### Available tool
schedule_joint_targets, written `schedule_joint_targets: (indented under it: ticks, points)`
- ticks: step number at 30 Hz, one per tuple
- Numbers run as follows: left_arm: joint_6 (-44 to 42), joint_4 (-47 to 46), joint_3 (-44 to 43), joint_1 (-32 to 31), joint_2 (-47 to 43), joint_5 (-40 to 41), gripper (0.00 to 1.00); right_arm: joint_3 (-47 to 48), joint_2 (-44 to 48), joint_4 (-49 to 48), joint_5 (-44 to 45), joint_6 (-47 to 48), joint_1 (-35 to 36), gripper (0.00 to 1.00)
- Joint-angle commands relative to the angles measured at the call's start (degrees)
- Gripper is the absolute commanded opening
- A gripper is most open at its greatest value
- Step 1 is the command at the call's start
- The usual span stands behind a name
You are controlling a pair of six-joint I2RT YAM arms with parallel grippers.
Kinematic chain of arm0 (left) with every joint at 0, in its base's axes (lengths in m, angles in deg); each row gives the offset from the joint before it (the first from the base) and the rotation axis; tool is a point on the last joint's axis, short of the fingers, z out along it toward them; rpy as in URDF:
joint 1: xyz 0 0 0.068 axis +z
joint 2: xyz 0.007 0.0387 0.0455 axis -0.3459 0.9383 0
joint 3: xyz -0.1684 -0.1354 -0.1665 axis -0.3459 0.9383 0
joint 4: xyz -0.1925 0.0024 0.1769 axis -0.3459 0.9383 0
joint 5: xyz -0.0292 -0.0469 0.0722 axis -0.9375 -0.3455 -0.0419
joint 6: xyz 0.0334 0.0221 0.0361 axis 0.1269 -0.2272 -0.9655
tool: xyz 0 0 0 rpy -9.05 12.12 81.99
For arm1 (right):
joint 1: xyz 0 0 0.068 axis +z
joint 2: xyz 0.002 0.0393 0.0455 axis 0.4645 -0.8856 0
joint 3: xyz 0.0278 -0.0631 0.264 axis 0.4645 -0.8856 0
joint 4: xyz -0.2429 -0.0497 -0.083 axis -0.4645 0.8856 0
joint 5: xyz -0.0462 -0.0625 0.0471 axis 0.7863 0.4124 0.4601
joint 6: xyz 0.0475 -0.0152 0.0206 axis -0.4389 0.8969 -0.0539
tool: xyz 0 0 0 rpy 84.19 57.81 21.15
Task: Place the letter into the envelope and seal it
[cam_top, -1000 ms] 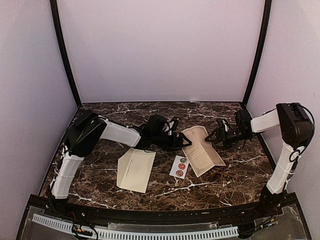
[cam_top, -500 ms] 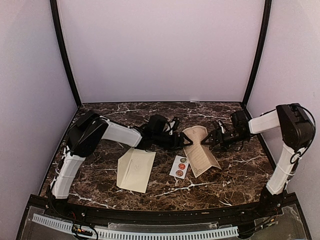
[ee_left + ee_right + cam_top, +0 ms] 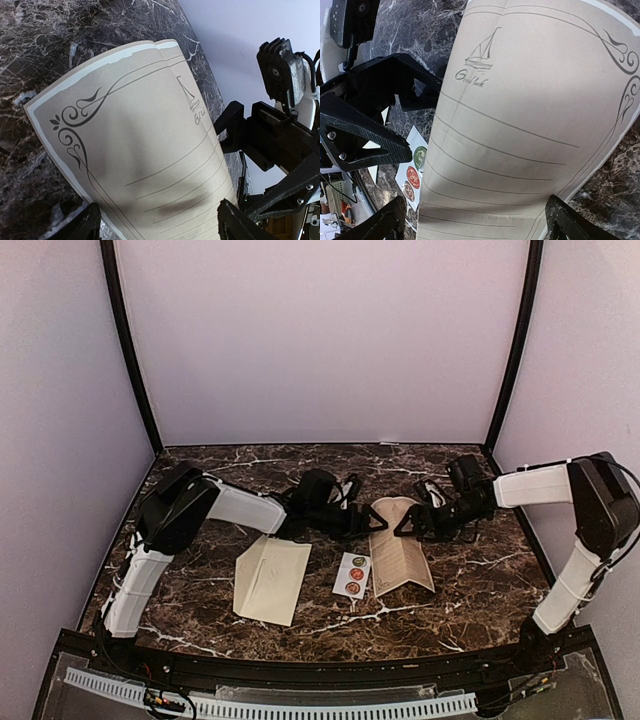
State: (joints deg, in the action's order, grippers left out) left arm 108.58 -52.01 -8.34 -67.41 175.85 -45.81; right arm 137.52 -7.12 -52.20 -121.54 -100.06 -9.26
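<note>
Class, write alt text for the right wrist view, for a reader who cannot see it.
A tan lined letter, bowed upward, fills the view, showing a sailboat sketch and a corner scroll ornament. At its left edge the left gripper stands open, above a white sticker strip with round dots on the dark marble table.

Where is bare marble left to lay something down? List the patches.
Free: the near-right marble between the letter and the right arm's base; the strip along the back wall; the front strip below the envelope. Crowded: the centre, where both arms' jaws flank the letter's far end, with the sticker strip beside it.
</note>
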Motion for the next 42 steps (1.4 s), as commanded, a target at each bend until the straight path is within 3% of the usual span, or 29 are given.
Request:
schedule_joint_targets:
  ticks: [1, 20, 33, 37, 42]
  points:
    - [0.28, 1.32, -0.56, -0.81, 1.15, -0.50, 0.79, 1.90, 1.70, 2.82, 7.48, -1.88, 2.89, 0.93]
    - [0.58, 0.87, -0.47, -1.39, 1.27, -0.72, 0.79, 8.19, -0.70, 12.73, 31.43, -10.90, 15.38, 0.77]
    - [0.32, 1.22, -0.54, -1.42, 0.57, -0.66, 0.79, 12.53, -1.73, 18.49, 42.96, -14.82, 19.69, 0.35]
    - [-1.34, 2.30, -0.43, -1.38, -2.64, 1.29, 0.79, 11.35, 0.97, 17.97, 43.63, -15.55, 19.73, 0.15]
    - [-4.74, 4.31, 1.44, -1.33, -8.46, 4.94, 0.79, 9.76, 4.75, 16.70, 43.47, -16.57, 19.72, 0.03]
